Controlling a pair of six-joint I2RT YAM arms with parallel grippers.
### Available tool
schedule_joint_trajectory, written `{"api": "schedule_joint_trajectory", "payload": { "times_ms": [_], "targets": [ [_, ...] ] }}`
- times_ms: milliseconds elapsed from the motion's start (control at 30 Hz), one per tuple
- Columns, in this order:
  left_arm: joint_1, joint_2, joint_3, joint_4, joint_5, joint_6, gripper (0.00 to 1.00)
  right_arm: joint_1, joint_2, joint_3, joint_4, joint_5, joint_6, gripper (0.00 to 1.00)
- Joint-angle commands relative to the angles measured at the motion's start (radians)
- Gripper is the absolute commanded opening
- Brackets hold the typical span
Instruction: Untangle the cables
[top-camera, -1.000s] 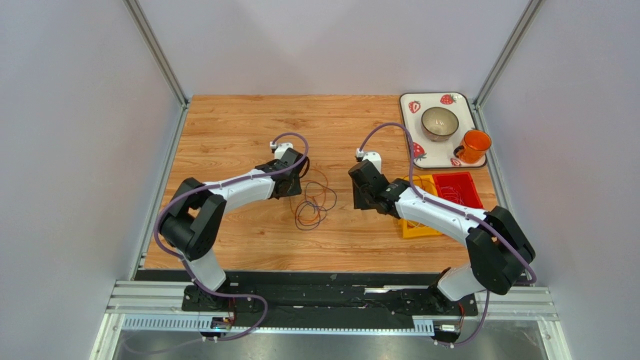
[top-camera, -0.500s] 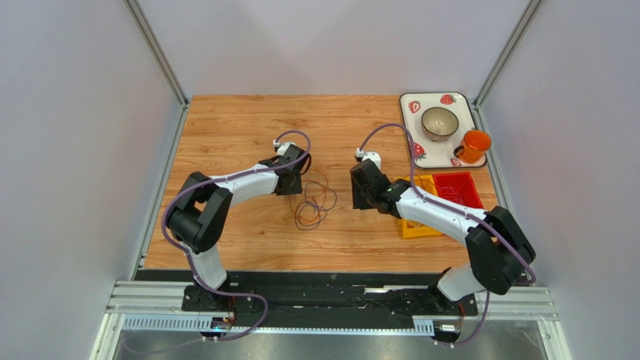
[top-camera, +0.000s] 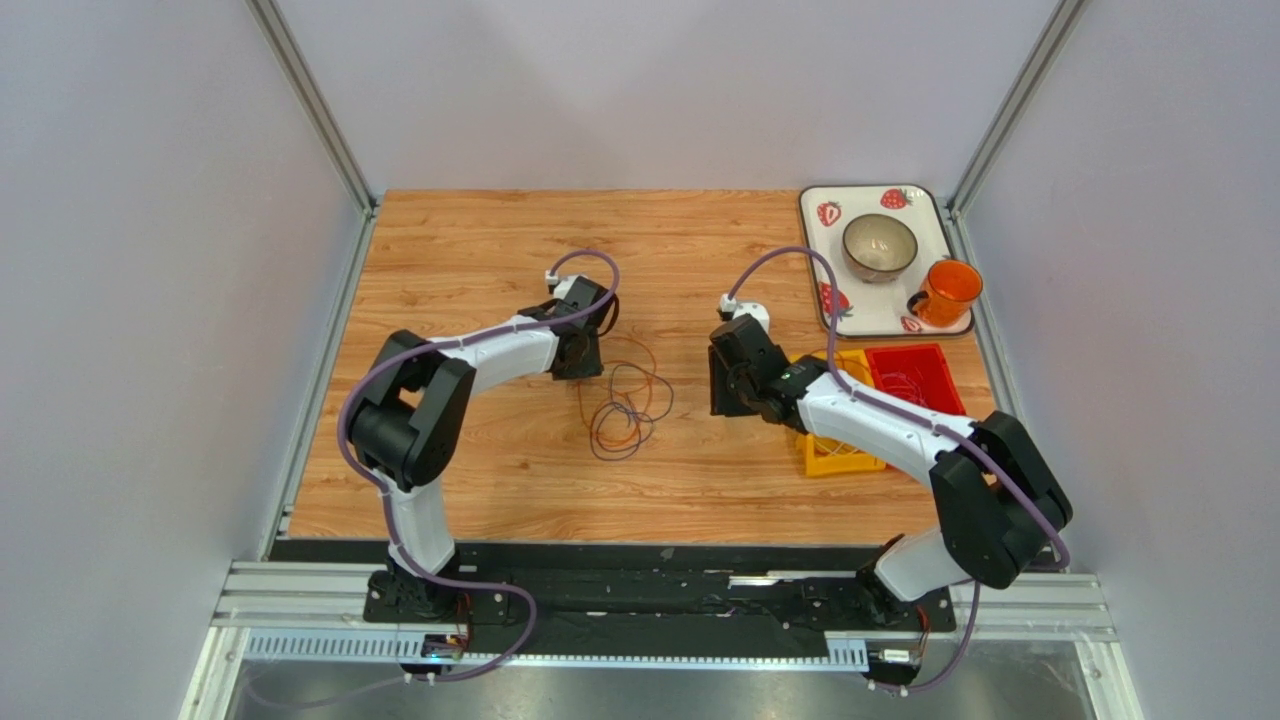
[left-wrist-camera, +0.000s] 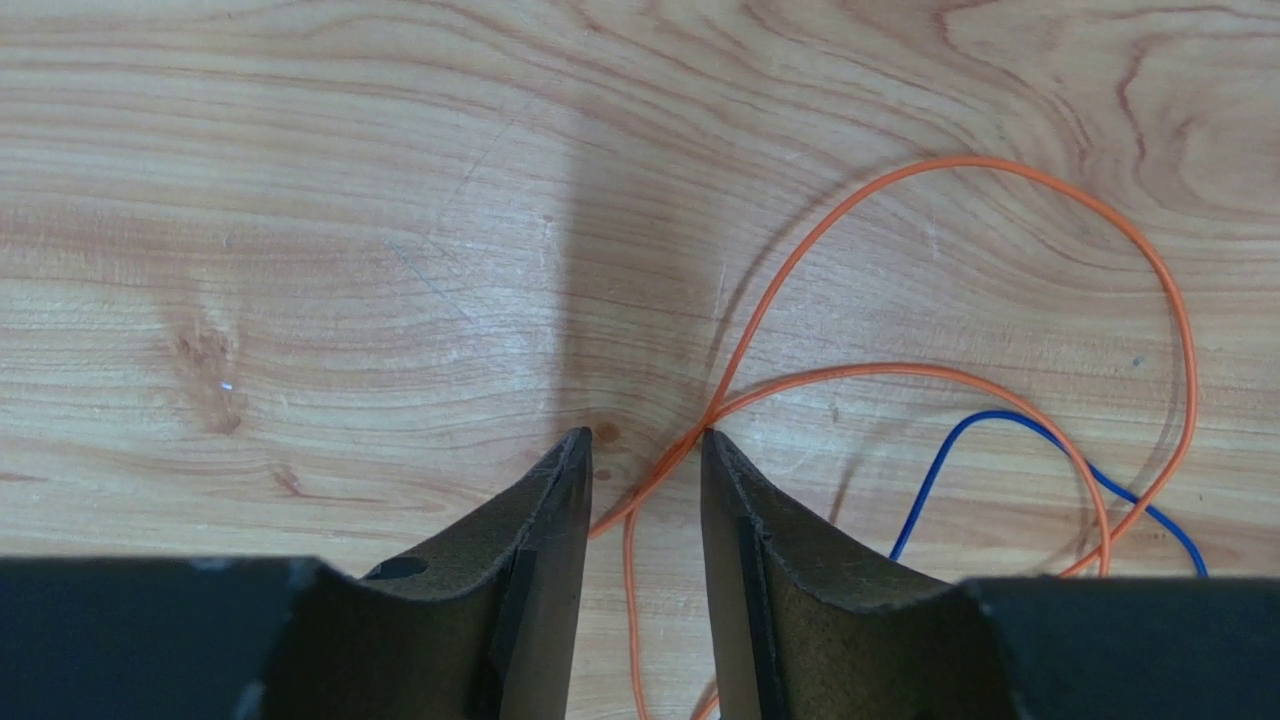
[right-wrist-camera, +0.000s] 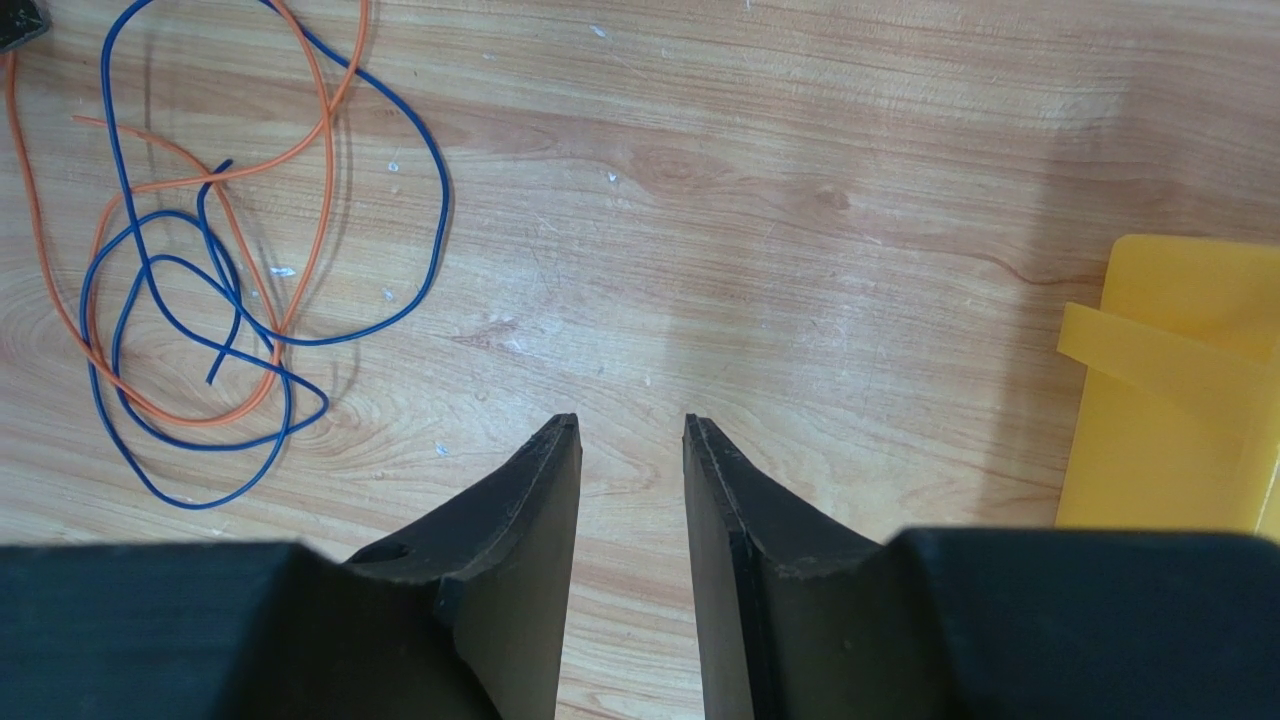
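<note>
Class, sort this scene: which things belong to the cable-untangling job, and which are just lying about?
Job: orange cable, blue cable, left tool, right tool.
Lying about: strawberry tray, bowl, orange cup.

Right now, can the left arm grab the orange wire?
Probably yes. The left gripper is open, and the orange wire runs right between its jaws, with nothing covering it there.

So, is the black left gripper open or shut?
Open: the black left gripper has its fingers apart; the thin orange wire crosses the gap, not pinched.
</note>
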Motion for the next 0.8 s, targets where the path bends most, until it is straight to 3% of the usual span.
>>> {"api": "schedule_joint_trajectory", "payload": {
  "times_ms": [0, 333, 433, 467, 633, 767],
  "targets": [
    [0.005, -0.006, -0.033, 0.045, 0.023, 0.021, 0.40, -0.013, -0.024, -0.010, 0.043, -0.021, -0.001, 0.35],
    [0.005, -0.002, -0.054, 0.063, 0.040, 0.012, 0.22, -0.028, -0.022, -0.014, 0.049, -0.037, 0.007, 0.35],
    [0.005, -0.010, -0.067, 0.076, 0.042, 0.016, 0.10, -0.032, -0.022, -0.014, 0.052, -0.040, 0.008, 0.35],
    [0.005, -0.010, -0.065, 0.080, 0.042, 0.018, 0.00, -0.035, -0.021, -0.014, 0.055, -0.041, 0.008, 0.35],
    [0.005, -0.054, -0.056, 0.079, 0.089, 0.039, 0.00, -0.041, -0.022, -0.022, 0.075, -0.060, 0.003, 0.35],
    [0.005, -0.187, -0.074, 0.053, 0.109, 0.030, 0.00, -0.064, -0.035, -0.039, 0.098, -0.087, 0.005, 0.35]
  ]
}}
